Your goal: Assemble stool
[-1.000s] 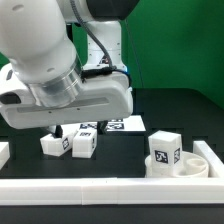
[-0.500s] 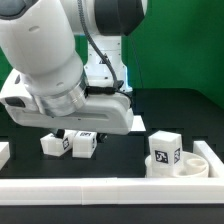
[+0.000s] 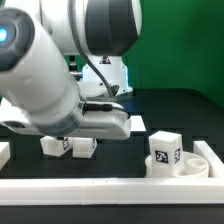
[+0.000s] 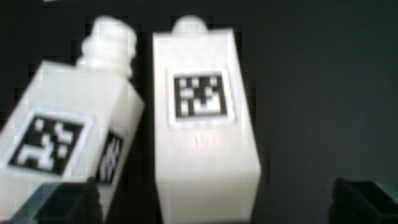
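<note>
1. The gripper (image 4: 214, 200) hangs low over the black table (image 3: 178, 112) with its jaws spread wide, clamped on nothing.
2. In the wrist view its dark fingertips (image 4: 54, 205) stand either side of a white stool leg (image 4: 199, 120), which lies flat with its marker tag facing up.
3. A second leg (image 4: 71, 115) lies just beside that one, slightly skewed, tag up as well.
4. In the exterior view the big white arm (image 3: 60, 70) fills the exterior view's left, and both lying legs peek out beneath it.
5. The round seat (image 3: 202, 168) sits at the exterior view's right, near the front border rail (image 3: 100, 187), with a third leg (image 3: 165, 148) standing upright inside it.
6. A corner of the marker board (image 3: 137, 123) shows behind the arm.
</note>
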Tool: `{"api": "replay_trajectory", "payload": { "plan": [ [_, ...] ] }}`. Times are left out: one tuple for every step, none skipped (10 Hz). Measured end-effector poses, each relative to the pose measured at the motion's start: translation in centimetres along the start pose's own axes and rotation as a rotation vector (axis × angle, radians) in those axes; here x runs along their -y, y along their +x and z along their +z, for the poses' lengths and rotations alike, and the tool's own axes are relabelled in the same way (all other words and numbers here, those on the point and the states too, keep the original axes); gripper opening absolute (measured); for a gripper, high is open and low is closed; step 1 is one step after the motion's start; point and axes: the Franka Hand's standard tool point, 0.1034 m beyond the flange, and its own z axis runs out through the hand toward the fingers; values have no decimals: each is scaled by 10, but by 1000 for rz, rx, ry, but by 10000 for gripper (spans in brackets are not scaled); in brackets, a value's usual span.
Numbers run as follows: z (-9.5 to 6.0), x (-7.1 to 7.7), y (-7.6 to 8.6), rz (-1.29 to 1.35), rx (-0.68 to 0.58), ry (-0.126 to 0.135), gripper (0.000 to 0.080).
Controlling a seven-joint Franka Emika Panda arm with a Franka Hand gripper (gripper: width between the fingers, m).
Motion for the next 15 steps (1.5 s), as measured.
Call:
{"api": "replay_trajectory", "payload": {
  "plan": [
    [2, 0, 0, -1, 45, -3, 648],
    [2, 0, 0, -2, 74, -8, 648],
    [0, 5, 2, -16, 58, -14, 648],
    [0, 8, 1, -25, 58, -17, 648],
    [0, 8, 1, -33, 57, -18, 648],
    [0, 11, 1, -43, 57, -22, 648],
    [0, 13, 1, -46, 56, -25, 648],
    [0, 15, 2, -48, 53, -27, 648],
    [2, 14, 6, -51, 40, -27, 648],
    [7, 13, 9, -54, 32, -26, 648],
    [12, 12, 11, -58, 32, -26, 648],
    [16, 9, 12, -57, 35, -22, 648],
    [19, 5, 14, -70, 34, -19, 648],
    [21, 3, 14, -69, 37, -18, 648],
    [25, 2, 13, -66, 43, -18, 648]
  ]
}}
